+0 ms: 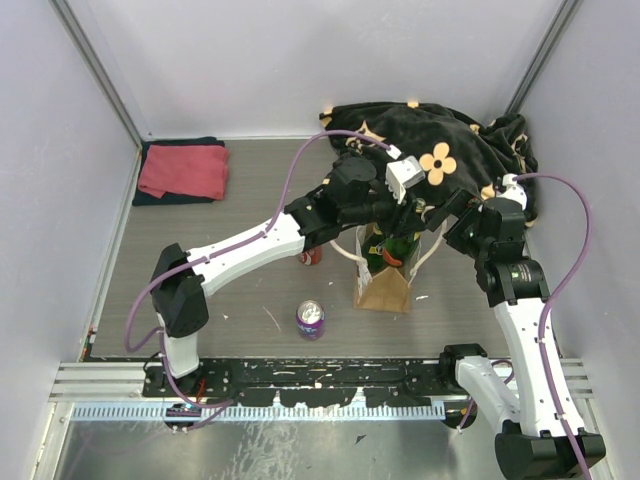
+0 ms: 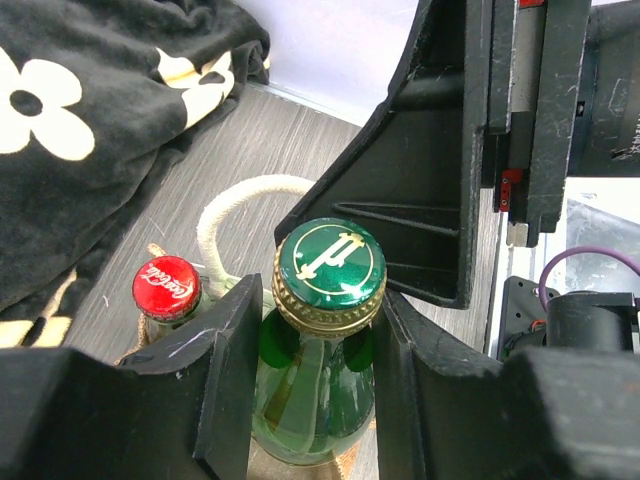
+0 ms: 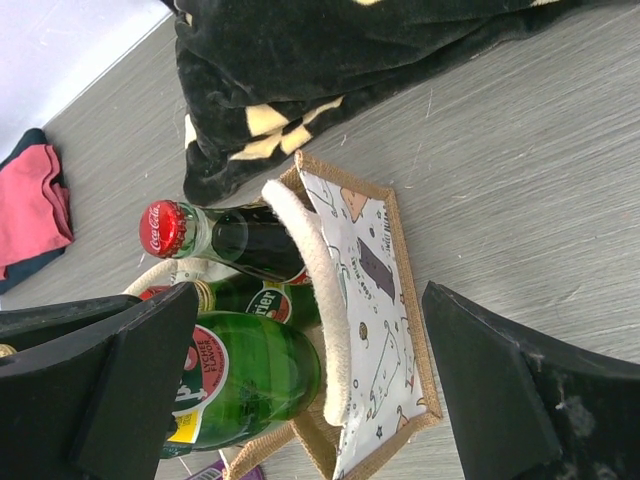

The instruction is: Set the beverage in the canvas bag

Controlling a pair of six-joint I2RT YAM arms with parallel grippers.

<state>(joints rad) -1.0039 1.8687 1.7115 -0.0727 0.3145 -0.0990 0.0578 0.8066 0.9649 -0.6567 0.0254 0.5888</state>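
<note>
The beverage, a green glass bottle (image 2: 315, 395) with a green and gold cap, hangs by its neck between my left gripper's (image 2: 318, 312) fingers, which are shut on it. Seen from the right wrist, its lower body (image 3: 255, 375) sits in the mouth of the canvas bag (image 3: 375, 265), a tan tote with cream rope handles (image 3: 318, 300). The bag (image 1: 384, 288) stands at mid table and also holds a Coca-Cola bottle (image 3: 235, 238) and another green bottle (image 3: 262, 300). My right gripper (image 3: 315, 400) is open, its fingers on either side of the bag's top, touching nothing.
A black flower-patterned blanket (image 1: 440, 150) is heaped behind the bag. A purple can (image 1: 310, 318) stands in front of the bag to the left, with a red can (image 1: 311, 256) beside the left arm. A red cloth on a dark one (image 1: 183, 171) lies at the back left.
</note>
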